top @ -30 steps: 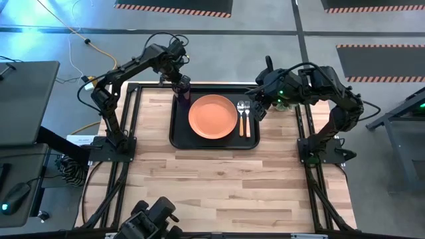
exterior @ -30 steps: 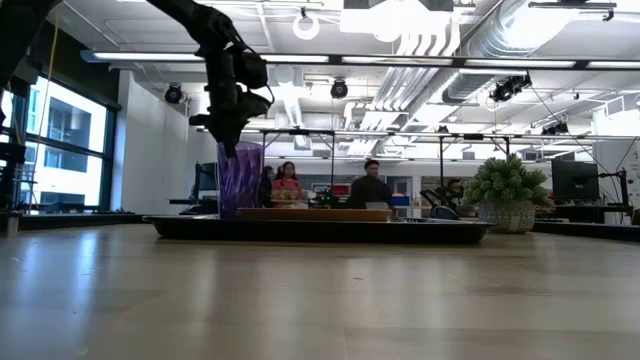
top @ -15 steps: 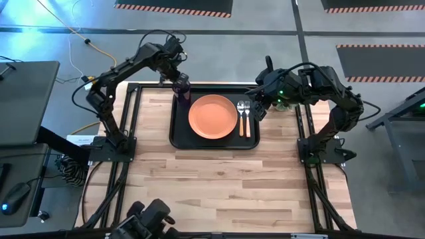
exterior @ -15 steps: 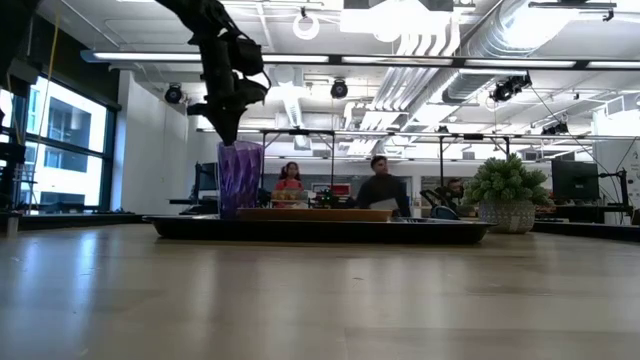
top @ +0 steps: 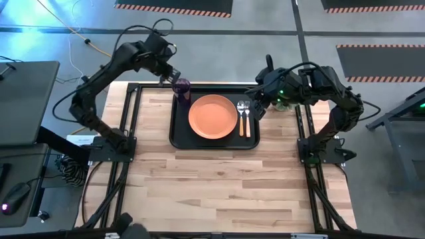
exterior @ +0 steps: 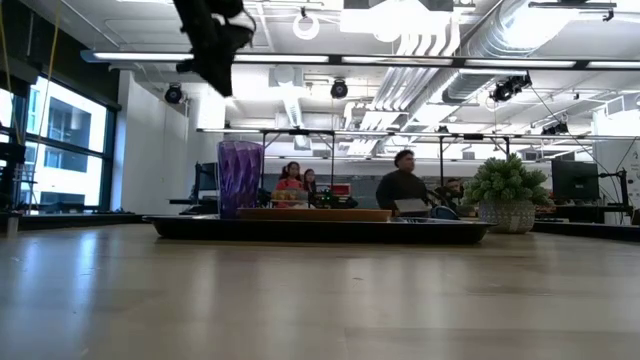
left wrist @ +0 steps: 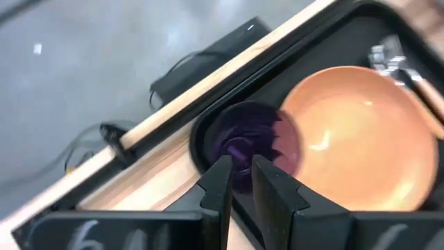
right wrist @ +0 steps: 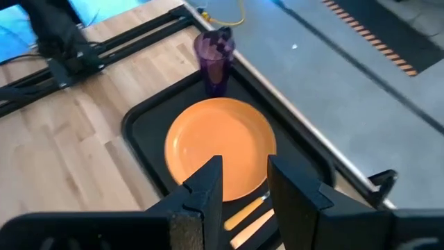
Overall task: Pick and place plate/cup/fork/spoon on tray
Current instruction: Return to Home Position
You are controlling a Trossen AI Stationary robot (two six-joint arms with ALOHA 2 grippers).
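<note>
The black tray (top: 179, 136) lies at the table's far middle. On it the orange plate (top: 212, 116) lies flat. The purple cup (top: 181, 86) stands upright on its base in the tray's far left corner. The spoon (top: 241, 119) and fork (top: 248, 121) lie side by side right of the plate. My left gripper (left wrist: 241, 161) hangs high above and just far-left of the cup (left wrist: 253, 139), with a narrow gap between its fingers and nothing in it. My right gripper (right wrist: 244, 163) hovers open and empty over the tray's right edge.
A green potted plant (exterior: 507, 190) stands right of the tray, under the right arm. Bare wood (top: 212, 186) fills the table's near half. Black frame rails (top: 126, 119) run along both sides. People sit in the room behind.
My left gripper has risen from the cup's rim and drawn back toward the table's far left corner, tipping less steeply. The cup stays standing in the tray's corner. My right arm has kept still.
</note>
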